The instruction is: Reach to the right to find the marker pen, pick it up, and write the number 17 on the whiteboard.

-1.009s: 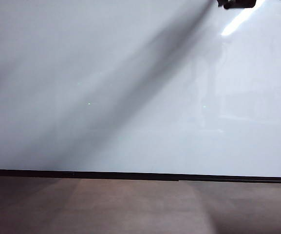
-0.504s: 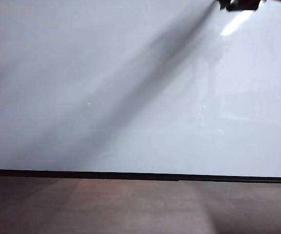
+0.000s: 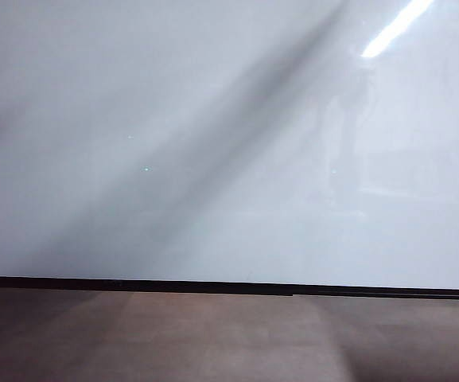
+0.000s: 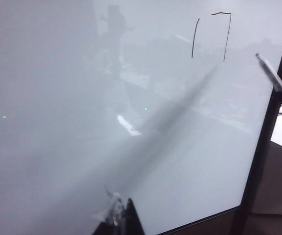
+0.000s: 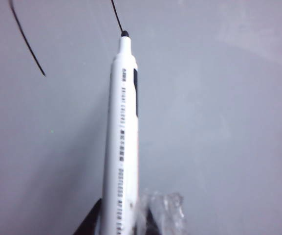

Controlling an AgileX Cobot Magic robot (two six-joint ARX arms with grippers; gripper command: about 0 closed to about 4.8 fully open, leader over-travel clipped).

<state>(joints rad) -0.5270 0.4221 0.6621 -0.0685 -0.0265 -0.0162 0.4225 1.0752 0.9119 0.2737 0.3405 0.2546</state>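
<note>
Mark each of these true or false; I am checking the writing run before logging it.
1. The right gripper holds the marker. True.
2. The whiteboard bears no strokes. False: a "1" and a "7" show in the left wrist view.
3. The marker's tip is at the end of a stroke. True.
4. The marker is capped. False: its dark tip is bare.
5. The left gripper holds a second pen. False: nothing shows in it.
6. Both arms show in the exterior view. False: only the board and the brown surface.
</note>
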